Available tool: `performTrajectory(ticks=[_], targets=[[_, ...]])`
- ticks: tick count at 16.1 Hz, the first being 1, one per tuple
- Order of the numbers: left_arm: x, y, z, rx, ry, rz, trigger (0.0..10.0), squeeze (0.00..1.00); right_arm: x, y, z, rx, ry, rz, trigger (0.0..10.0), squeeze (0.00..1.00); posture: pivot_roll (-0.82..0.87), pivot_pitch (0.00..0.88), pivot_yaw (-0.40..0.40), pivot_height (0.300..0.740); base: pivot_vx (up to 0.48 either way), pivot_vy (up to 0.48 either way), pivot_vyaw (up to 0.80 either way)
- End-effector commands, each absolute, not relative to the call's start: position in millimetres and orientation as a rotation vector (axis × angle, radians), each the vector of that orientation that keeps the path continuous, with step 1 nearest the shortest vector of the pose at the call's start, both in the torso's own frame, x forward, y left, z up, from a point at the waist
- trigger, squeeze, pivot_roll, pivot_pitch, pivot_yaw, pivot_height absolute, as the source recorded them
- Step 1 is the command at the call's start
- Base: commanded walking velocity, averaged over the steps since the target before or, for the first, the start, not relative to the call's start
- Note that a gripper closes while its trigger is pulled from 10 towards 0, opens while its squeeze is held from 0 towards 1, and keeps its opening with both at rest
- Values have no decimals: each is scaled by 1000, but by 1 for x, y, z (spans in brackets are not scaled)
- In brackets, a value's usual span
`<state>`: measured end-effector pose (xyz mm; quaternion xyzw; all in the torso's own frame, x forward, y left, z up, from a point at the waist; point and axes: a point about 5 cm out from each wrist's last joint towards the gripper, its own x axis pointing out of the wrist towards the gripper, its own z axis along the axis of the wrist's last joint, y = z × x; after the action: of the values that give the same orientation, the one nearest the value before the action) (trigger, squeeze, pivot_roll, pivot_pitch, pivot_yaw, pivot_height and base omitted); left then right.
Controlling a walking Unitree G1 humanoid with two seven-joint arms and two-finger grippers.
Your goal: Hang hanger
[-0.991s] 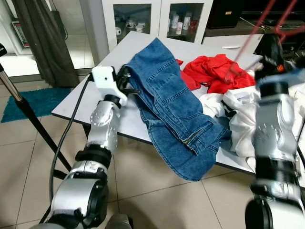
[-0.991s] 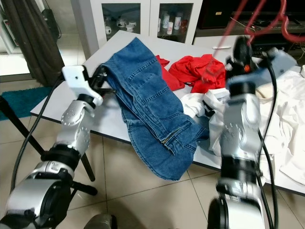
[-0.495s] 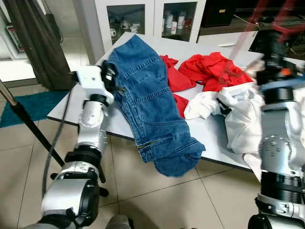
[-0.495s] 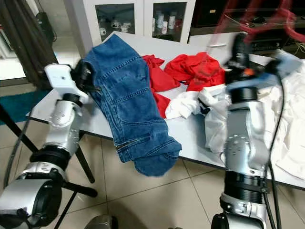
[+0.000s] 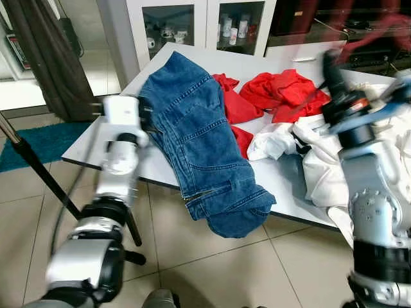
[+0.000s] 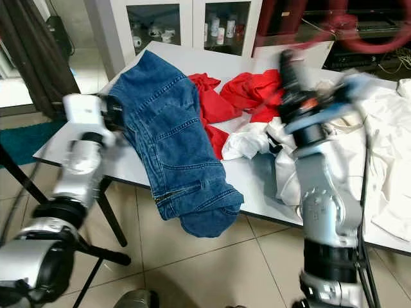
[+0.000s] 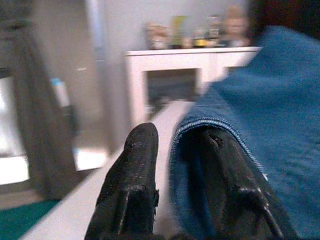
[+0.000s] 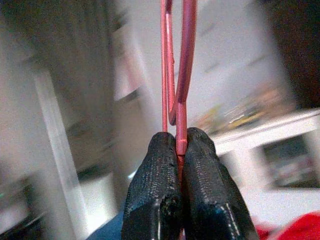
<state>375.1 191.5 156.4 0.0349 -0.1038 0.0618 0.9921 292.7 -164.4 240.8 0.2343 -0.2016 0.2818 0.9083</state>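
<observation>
1. Underfoot, floor (image 5: 212, 269): pale glossy square tiles with thin grout lines; a teal rug (image 5: 35, 142) lies at far left beside a dark curtain (image 5: 48, 58).
2. Table (image 5: 282, 186): flat white rectangular top, its near edge facing the robot.
3. Cabinet (image 5: 192, 22): white, glass-doored, beyond the table; small bottles and figures sit inside.
4. Jeans (image 5: 199, 147): heavy blue denim with stitched seams, spread across the table's left part, one end hanging over the near edge.
5. Red garments (image 5: 282, 96): soft, crumpled, at the far middle.
6. White garments (image 5: 321, 167): rumpled heap on the right.
7. Left gripper (image 7: 177, 165): textured black fingers (image 7: 135, 170) open around the denim's hemmed edge at the table's left side.
8. Right gripper (image 8: 180, 150): clamped tight on the hanger (image 8: 179, 65), a thin red looped rod held raised above the table's right side, blurred.
</observation>
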Motion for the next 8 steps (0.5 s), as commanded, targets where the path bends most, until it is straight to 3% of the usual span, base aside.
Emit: performTrajectory(ticks=[1,4,8], targets=[[374,203,151,45,-163,197,10000,0,285,-145,238,463,-362,734,10000,0,140,0,10,740,0,0,0],[372,207,143,66,-124,227,10000,0,282,-126,224,467,-238,849,10000,0,156,3,-2,740,0,0,0],[369,210,142,72,-131,274,10000,0,304,-116,193,416,-18,782,10000,0,164,7,-8,740,0,0,0]])
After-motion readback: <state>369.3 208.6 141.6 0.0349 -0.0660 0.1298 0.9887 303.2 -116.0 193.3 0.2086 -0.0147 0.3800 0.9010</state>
